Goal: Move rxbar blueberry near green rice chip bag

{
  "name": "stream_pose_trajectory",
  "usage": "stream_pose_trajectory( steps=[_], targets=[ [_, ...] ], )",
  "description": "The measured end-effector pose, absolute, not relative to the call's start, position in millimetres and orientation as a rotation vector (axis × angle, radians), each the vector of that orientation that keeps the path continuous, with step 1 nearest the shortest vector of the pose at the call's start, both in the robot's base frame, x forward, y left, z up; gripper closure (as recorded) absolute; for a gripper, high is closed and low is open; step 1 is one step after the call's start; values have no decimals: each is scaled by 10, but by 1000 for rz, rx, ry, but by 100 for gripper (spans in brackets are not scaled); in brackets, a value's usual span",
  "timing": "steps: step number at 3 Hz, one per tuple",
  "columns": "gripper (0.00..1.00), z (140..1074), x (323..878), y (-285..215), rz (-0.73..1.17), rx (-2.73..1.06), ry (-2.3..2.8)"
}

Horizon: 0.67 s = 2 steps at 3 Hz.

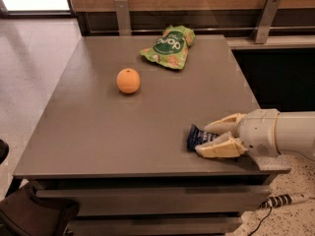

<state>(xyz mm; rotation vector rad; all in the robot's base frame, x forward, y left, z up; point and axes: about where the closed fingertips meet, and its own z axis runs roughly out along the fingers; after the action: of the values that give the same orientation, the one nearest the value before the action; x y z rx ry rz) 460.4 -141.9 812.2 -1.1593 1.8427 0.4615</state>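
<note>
The rxbar blueberry (195,136), a small dark-blue wrapped bar, lies at the table's front right, near the edge. My gripper (204,139) reaches in from the right. Its two cream fingers (224,124) stand on either side of the bar and hold its right part, so only the bar's left end shows. The bar rests on the table top. The green rice chip bag (169,46), light green with a dark-green round logo, lies flat at the far side of the table, well apart from the bar.
A round orange fruit (128,80) sits left of centre on the grey table (98,132). A wooden wall with metal brackets (266,18) runs behind the table. A power strip (288,199) lies on the floor at the lower right.
</note>
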Motion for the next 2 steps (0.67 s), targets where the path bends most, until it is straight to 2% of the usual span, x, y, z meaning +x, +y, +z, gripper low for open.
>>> stream_pose_trajectory(
  steps=[2],
  targets=[
    [100,8124,4604,-1418,461,-1160,1843]
  ],
)
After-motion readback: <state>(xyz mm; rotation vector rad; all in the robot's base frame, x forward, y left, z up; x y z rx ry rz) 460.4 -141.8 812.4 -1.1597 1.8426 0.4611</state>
